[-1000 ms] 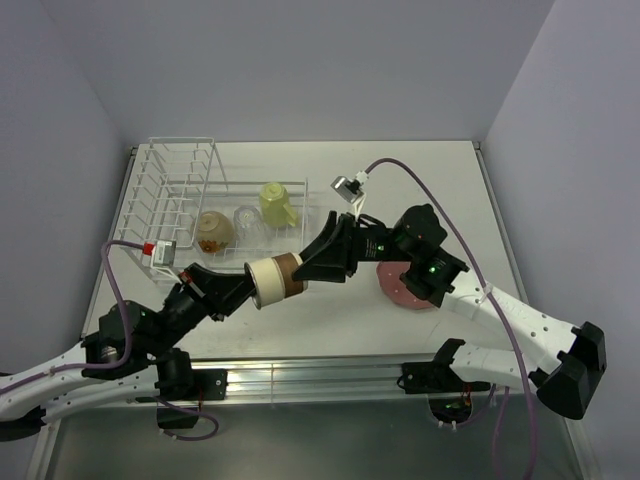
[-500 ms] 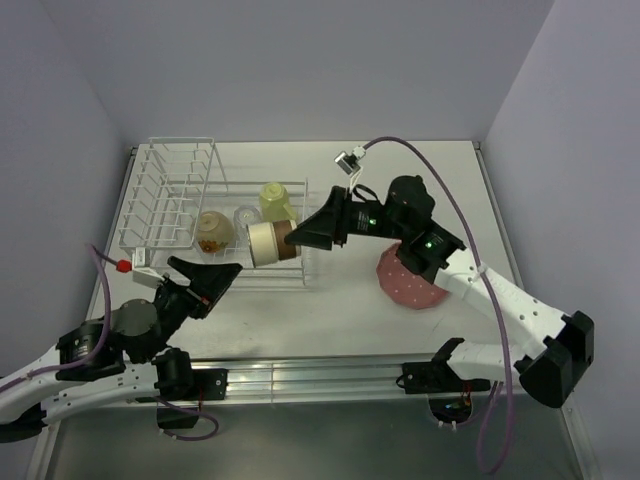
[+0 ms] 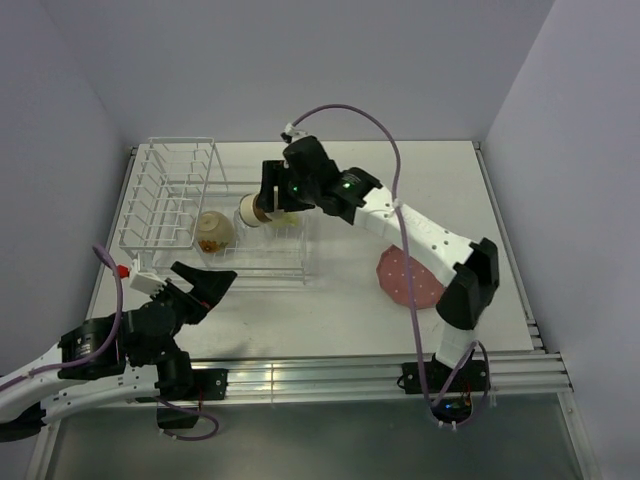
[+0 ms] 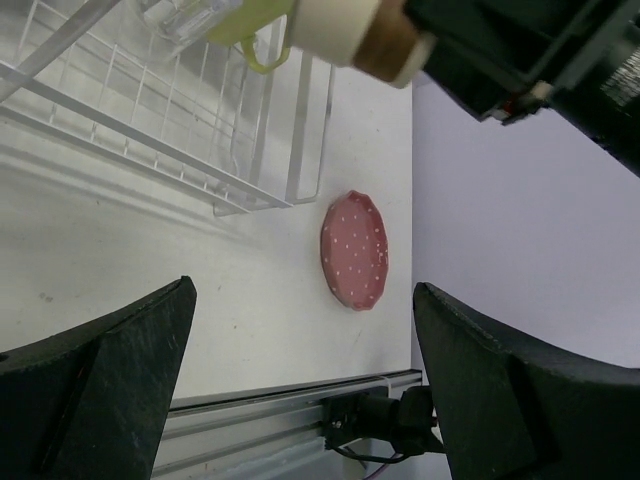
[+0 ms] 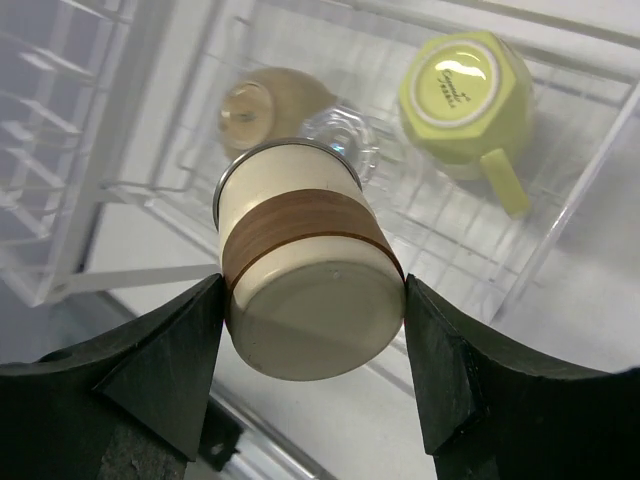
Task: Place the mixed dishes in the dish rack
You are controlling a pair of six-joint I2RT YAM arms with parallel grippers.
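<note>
Mug [image 5: 465, 95], tumbler [image 5: 345, 140], bowl [image 5: 265, 110] in rack [image 5: 110, 280] below cup [image 5: 305, 270]

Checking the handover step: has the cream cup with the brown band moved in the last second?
Yes. In the right tool, the cup went from in front of the dish rack, off its near edge, to above its basket section.

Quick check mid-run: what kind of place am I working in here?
Probably a lab test cell, not a kitchen: bare white table, plain walls boxing it in, metal mounting rail along its near edge.
</note>
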